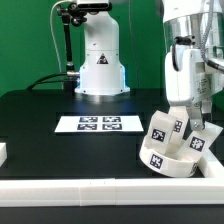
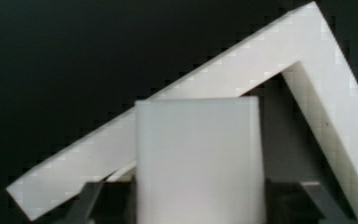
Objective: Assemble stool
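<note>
**Leg block in the end effector, seat at the worktop's front-right**

Looking L to R in the exterior view: you've got a small white part (image 1: 3, 153) at the far left edge of the black worktop (image 1: 40, 110), cut off by the frame. Next, approx. centre, the marker board (image 1: 98, 124) lies flat, w/ the white robot base (image 1: 100, 62) standing behind it. On the exterior view's right the arm comes down and its end effector (image 1: 183, 112) sits low over the stool seat (image 1: 172, 152). The seat is tilted, tagged side toward you, near the white front rail (image 1: 90, 193). Tagged leg blocks (image 1: 166, 127) stand on or against it; which are seated in sockets you can't tell.

Wrist view: the end effector (image 2: 197, 190) is clenched on a white leg block (image 2: 197, 150), fingers either side of it. Behind the block a white angled corner piece (image 2: 309, 70) shows against the black worktop.
</note>
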Available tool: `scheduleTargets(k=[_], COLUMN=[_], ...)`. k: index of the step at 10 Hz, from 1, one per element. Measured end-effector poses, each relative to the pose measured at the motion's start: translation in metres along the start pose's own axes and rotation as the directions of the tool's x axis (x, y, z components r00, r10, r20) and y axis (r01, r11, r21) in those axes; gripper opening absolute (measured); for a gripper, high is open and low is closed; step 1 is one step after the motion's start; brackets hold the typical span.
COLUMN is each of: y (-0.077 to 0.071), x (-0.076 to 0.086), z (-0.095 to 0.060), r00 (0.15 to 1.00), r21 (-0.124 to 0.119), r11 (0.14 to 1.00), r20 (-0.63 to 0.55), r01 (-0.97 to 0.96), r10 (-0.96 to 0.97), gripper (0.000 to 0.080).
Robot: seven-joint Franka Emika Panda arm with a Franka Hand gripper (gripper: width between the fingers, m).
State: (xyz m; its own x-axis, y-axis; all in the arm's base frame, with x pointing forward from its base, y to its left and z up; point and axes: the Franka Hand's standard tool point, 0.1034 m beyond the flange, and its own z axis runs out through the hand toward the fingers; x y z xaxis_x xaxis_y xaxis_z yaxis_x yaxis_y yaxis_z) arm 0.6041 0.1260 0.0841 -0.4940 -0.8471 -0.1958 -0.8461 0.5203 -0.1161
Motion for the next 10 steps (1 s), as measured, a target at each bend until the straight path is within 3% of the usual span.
scheduleTargets(k=[1, 2, 6, 10], y=[0.0, -0.001, -0.008, -0.005], x=[0.0, -0.004, -0.029, -0.032], z=[-0.001, -0.008, -0.043, -0.043], r00=[1.0, 1.0, 0.997, 0.997], r21=[-0.001, -0.007, 0.019, 0.019], r11=[1.0, 1.0, 0.999, 0.999], r20=[0.001, 0.011, 0.074, 0.075], r01=[0.008, 0.021, 0.028, 0.034], r10=[-0.008, -0.021, -0.029, -0.035], gripper=[0.038, 0.0565, 0.0644, 0.0649])
